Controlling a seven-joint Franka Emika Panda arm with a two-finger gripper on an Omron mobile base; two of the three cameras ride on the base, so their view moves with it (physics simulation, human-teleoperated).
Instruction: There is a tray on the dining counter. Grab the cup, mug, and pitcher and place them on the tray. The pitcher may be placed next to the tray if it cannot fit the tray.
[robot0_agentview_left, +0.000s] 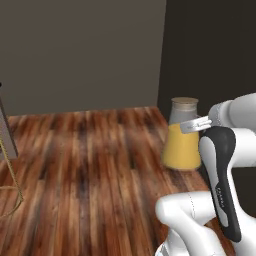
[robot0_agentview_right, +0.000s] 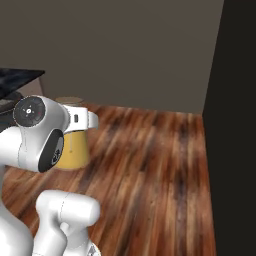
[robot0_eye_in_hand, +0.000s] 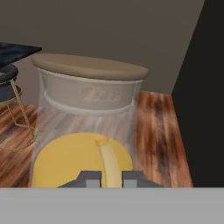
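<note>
The pitcher (robot0_eye_in_hand: 87, 109) is clear glass with orange liquid in its lower part and a tan round lid, and it looms close in the hand view. My gripper (robot0_eye_in_hand: 110, 178) is shut on the pitcher's pale handle, which runs up between the two fingertips. From the base, the pitcher (robot0_agentview_left: 182, 142) sits just beyond my forearm, over the wooden floor, and the pitcher (robot0_agentview_right: 75, 150) is partly hidden behind my gripper and wrist. A corner of the dining counter (robot0_agentview_right: 17, 80) with its black marble top lies at the far left. The tray, cup and mug are out of view.
Wooden floorboards (robot0_agentview_left: 100, 165) stretch ahead to a grey wall. A dark wall (robot0_agentview_right: 235, 125) closes off the right side. A dark stool (robot0_eye_in_hand: 6, 81) with thin gold legs stands by the counter, and gold wire legs (robot0_agentview_left: 12, 185) show at the left edge.
</note>
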